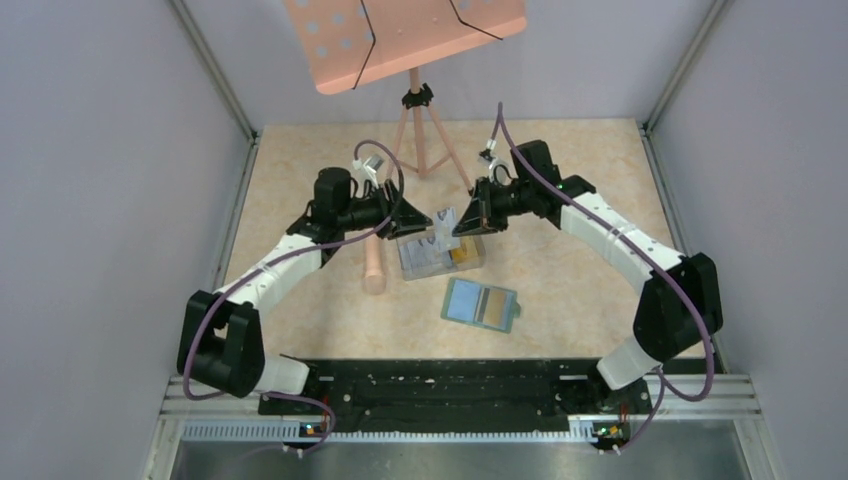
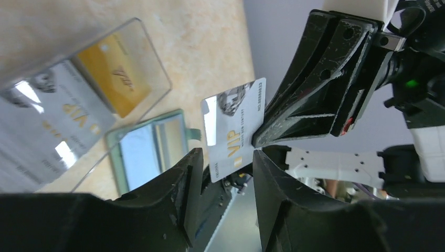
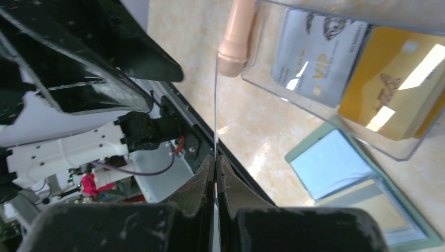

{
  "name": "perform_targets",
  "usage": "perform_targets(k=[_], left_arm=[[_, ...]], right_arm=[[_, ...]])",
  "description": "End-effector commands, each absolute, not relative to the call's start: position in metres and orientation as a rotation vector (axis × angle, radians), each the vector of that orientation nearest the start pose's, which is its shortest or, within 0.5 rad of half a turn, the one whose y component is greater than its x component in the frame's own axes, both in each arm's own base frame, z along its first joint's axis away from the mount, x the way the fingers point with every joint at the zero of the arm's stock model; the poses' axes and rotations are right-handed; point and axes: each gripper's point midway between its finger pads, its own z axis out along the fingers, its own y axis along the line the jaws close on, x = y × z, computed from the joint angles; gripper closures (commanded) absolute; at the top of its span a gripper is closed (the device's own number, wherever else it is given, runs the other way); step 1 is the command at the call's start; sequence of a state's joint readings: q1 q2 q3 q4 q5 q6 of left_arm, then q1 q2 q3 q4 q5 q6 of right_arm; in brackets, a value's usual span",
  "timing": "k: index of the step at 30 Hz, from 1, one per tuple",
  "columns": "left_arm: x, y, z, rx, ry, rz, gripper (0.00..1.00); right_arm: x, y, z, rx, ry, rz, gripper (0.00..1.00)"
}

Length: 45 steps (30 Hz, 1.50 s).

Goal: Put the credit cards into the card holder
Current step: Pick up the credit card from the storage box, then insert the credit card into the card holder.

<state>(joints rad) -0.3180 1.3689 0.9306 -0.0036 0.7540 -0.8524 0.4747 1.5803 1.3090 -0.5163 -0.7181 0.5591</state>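
— How far along is this?

— Early, I'd judge. The right hand (image 3: 215, 157) is clamping the held card (image 2: 233, 131) by one edge, up in the air over the box (image 2: 147, 58). The left hand (image 2: 226, 153) is sitting with its fingers apart either side of that card's lower end, not gripping it.

— And the holder?

— The holder (image 1: 480, 305) is lying open and flat on the worktop (image 1: 608, 186), just nearside of the box. Whether its sleeves are carrying anything, I cannot tell. A gold card (image 3: 388, 89) and a second silver card (image 3: 315, 58) are waiting in the box.

— Room to move?

— The two hands are crowding each other tip to tip, and a rod (image 1: 373, 265) is lying left of the box. The way down to the holder is looking open.
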Motion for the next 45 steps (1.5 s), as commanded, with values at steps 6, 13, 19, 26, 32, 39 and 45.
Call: perform_targets(k=[6, 13, 19, 26, 32, 39, 45], left_arm=[[0.28, -0.288, 0.259, 0.124, 2.061, -1.741, 0.61], [0.274, -0.28, 0.246, 0.067, 2.115, -1.656, 0.57], [0.267, -0.284, 0.265, 0.109, 2.011, -1.761, 0.59], [0.262, -0.29, 0.283, 0.167, 1.938, -1.861, 0.99], [0.267, -0.29, 0.268, 0.118, 1.996, -1.815, 1.0], [0.258, -0.309, 0.208, 0.164, 2.298, -1.544, 1.0], [0.244, -0.328, 0.142, 0.125, 2.473, -1.427, 1.0]], right_arm=[[0.255, 0.301, 0.27, -0.296, 2.285, 1.604, 1.0], [0.253, 0.294, 0.276, -0.275, 2.262, 1.604, 1.0], [0.251, 0.294, 0.275, -0.273, 2.264, 1.614, 1.0], [0.257, 0.295, 0.269, -0.251, 2.273, 1.599, 1.0], [0.264, 0.282, 0.24, -0.178, 2.352, 1.492, 0.92], [0.249, 0.235, 0.168, -0.037, 2.578, 1.245, 0.58], [0.217, 0.194, 0.109, 0.099, 2.741, 1.044, 0.55]])
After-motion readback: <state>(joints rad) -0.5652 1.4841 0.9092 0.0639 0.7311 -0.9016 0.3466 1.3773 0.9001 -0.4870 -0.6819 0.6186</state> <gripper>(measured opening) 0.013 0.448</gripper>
